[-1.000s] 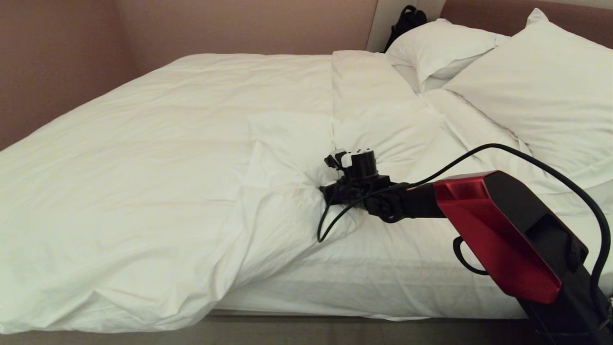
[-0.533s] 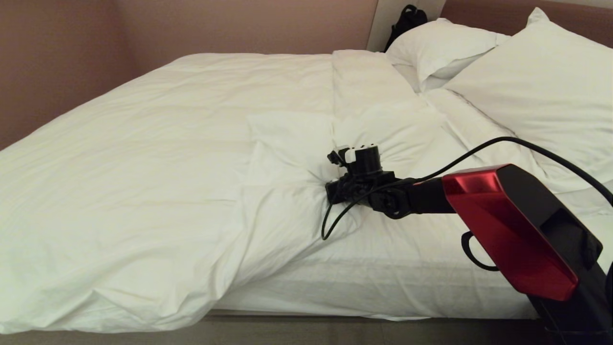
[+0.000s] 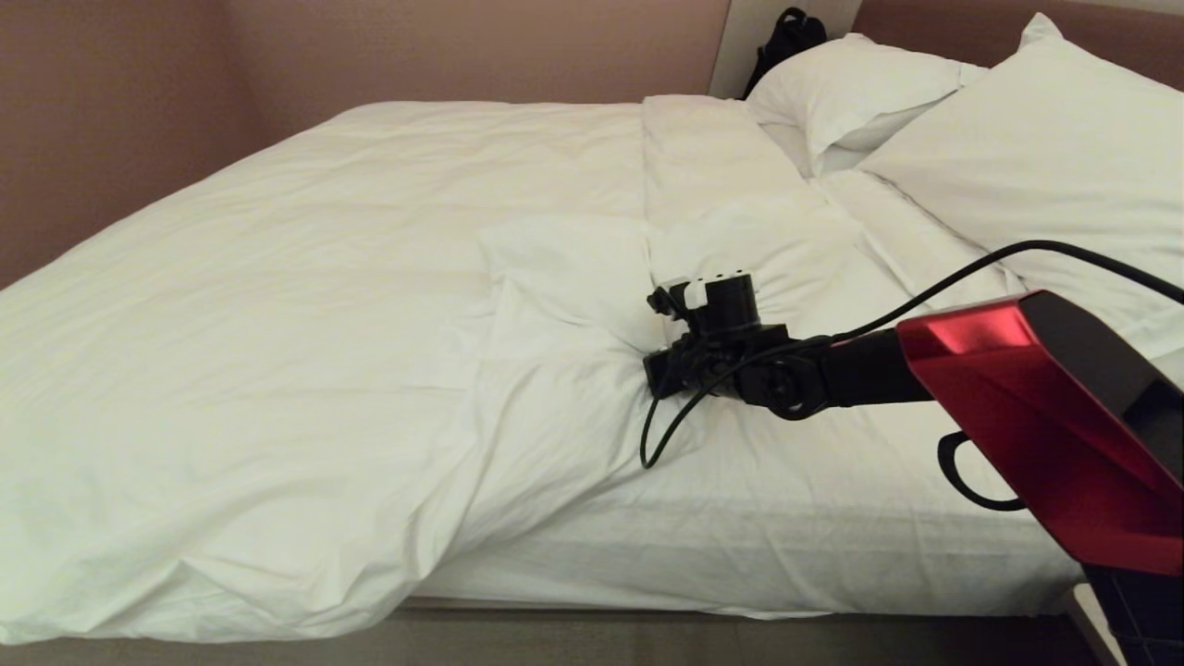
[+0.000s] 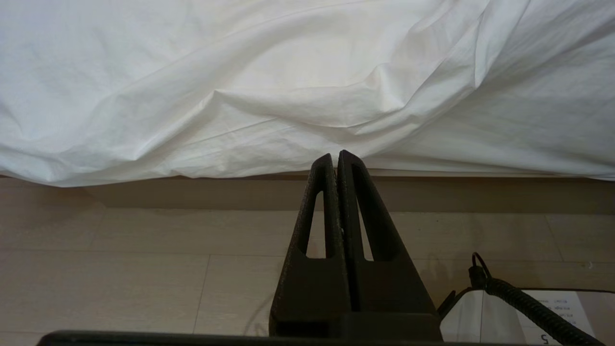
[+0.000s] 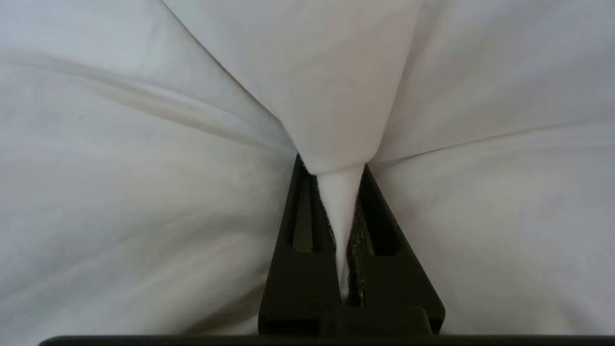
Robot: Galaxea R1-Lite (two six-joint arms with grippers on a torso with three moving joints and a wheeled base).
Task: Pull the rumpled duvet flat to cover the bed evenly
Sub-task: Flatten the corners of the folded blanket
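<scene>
The white duvet [image 3: 305, 305] covers the left and far part of the bed [image 3: 740, 573], with a folded-back corner lying in the middle. My right gripper [image 3: 647, 365] reaches in from the right, shut on that corner. In the right wrist view a fold of the duvet [image 5: 336, 110] is pinched between the black fingers [image 5: 370, 226] of the right gripper [image 5: 338, 168]. My left gripper [image 4: 335, 156] is out of the head view, shut and empty, low by the bed's near side where the duvet [image 4: 240, 86] hangs over the edge.
Two plump pillows [image 3: 1036, 176] lie at the bed's right end against the brownish headboard [image 3: 925, 23]. Bare sheet [image 3: 786, 499] shows on the near right part of the mattress. A black bag [image 3: 786, 37] stands behind the bed. Wood floor [image 4: 144, 269] runs along the near side.
My right arm has drawn back to the right, and the gripper has pulled the duvet corner a little that way. The left arm has not moved.
</scene>
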